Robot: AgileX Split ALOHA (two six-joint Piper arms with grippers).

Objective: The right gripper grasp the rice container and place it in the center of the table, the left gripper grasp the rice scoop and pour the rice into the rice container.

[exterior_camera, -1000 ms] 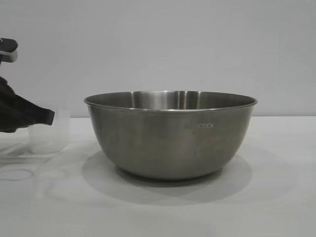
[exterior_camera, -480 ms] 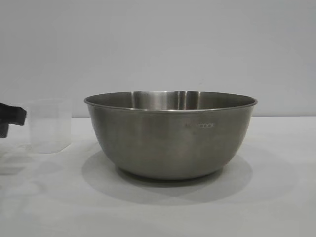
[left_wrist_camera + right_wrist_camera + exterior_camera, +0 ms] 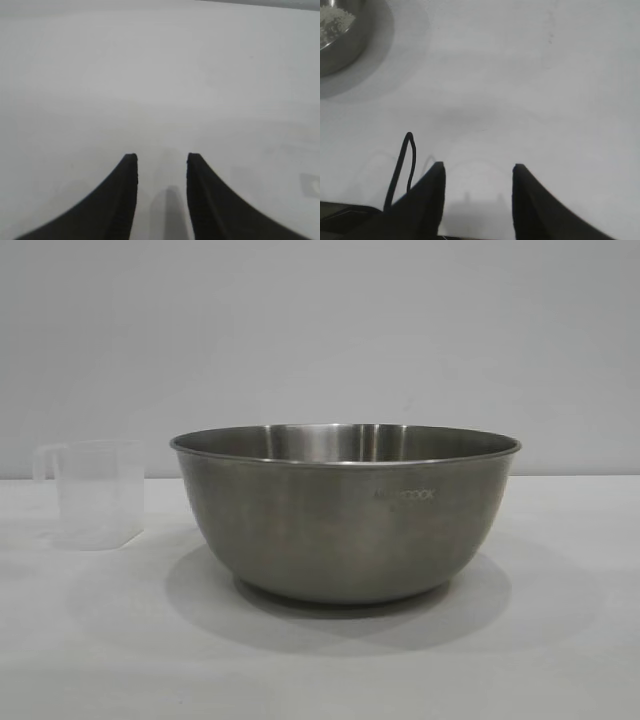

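A large round rice container (image 3: 345, 515) of brushed stainless steel, thin-rimmed with faint lettering on its curved wall, sits mid-bench on the matte white bench (image 3: 560, 640). Near it, apart on the left arm's side, the rice scoop (image 3: 95, 492) stands upright: a small translucent plastic cup with straight walls and a loop handle facing away from the bowl. White grainy rice (image 3: 335, 20) lies heaped inside the bowl. The left gripper (image 3: 161, 165) is released, its pointed black fingers parted over bare bench. The right gripper (image 3: 477, 172) is likewise released, holding nothing, a thin black cable (image 3: 402, 165) looping beside it.
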